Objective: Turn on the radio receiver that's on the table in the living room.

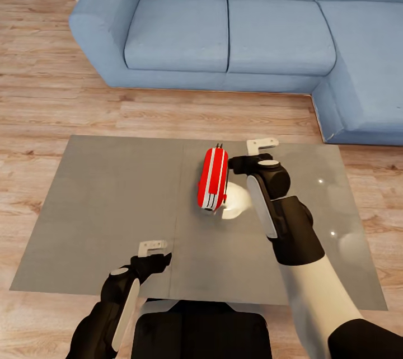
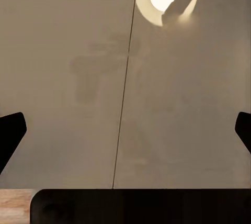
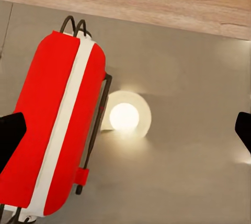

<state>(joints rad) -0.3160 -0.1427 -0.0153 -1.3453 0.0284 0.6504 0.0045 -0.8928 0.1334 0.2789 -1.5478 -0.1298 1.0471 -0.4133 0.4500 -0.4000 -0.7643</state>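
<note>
The red radio receiver (image 1: 212, 179) with white trim bands lies flat near the middle of the glossy grey table (image 1: 112, 208). In the right wrist view the radio receiver (image 3: 57, 130) shows its thin dark handle along one side. My right gripper (image 1: 251, 155) hovers open just to the right of the radio, close to its far end, and its fingers hold nothing. My left gripper (image 1: 157, 254) stands open over the table's near edge, well short of the radio. In the left wrist view, bare table top (image 2: 63, 51) lies below the open left gripper (image 2: 125, 130).
A blue L-shaped sofa (image 1: 224, 29) runs behind the table and down the right side. Light wood floor (image 1: 33, 96) surrounds the table. A bright lamp reflection (image 1: 238, 202) glows on the table beside the radio. My dark base (image 1: 201, 334) sits at the near edge.
</note>
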